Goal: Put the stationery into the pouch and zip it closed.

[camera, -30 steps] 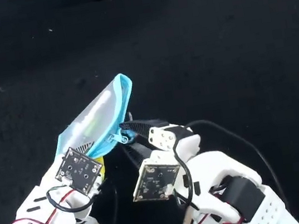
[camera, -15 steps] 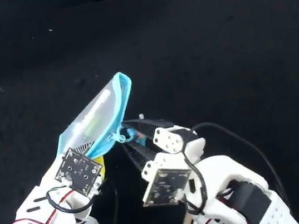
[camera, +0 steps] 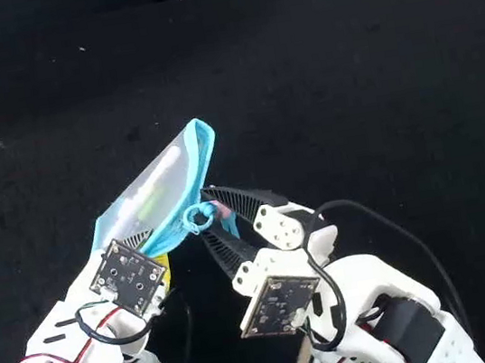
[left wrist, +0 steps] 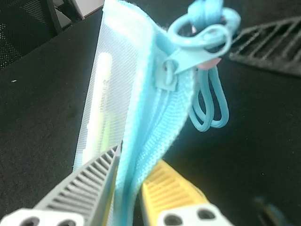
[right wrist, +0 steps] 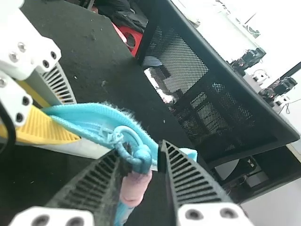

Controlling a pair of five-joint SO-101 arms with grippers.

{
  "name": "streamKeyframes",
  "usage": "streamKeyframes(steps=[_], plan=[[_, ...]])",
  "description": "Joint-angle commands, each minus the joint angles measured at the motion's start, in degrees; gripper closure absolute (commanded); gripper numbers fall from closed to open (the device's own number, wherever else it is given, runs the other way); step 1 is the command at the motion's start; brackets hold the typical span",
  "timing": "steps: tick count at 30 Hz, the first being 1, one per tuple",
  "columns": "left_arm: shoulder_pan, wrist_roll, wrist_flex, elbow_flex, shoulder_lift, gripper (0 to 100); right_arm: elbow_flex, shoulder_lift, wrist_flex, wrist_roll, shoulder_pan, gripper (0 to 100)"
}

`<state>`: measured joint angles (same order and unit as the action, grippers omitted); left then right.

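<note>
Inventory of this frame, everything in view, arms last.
pouch: 1, light blue with a see-through mesh side, held up off the table by its lower end
pen: 1, pale white-green, inside the pouch
zipper pull: 1, light blue ring with cord loop, on the pouch's zip
pink tag: 1, pink, hanging at the pull's cord
table: 1, black cloth
left pincer: 1, grey and yellow fingers, shut on the pouch
right pincer: 1, black fingers, open, either side of the zipper pull
</note>
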<state>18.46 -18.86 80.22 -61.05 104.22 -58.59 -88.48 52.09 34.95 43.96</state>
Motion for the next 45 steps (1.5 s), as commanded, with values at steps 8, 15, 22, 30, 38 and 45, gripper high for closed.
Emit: streamKeyframes(steps=[8, 15, 22, 30, 38, 45], plan=[[-0.31, 0.62, 0.00, 0.57, -0.18, 97, 0.66, -0.22, -3.87, -1.49, -8.00, 98.8], [-0.31, 0.44, 0.00, 0.66, -0.18, 97, -0.75, 2.77, -7.12, -5.27, -12.22, 98.8], [-0.31, 0.35, 0.09, 0.66, -0.18, 97, -0.75, 8.22, -10.29, -5.36, -14.42, 98.8], [-0.31, 0.53, 0.18, 1.27, -0.18, 97, -0.75, 10.42, -12.75, -5.36, -18.73, 98.8], [-0.31, 0.62, 0.18, 1.27, -0.18, 97, -0.75, 14.02, -14.86, -7.47, -20.04, 98.8], [0.13, 0.53, -2.02, 1.27, -0.18, 97, 4.44, 9.98, -9.85, -7.74, -11.16, 98.8]])
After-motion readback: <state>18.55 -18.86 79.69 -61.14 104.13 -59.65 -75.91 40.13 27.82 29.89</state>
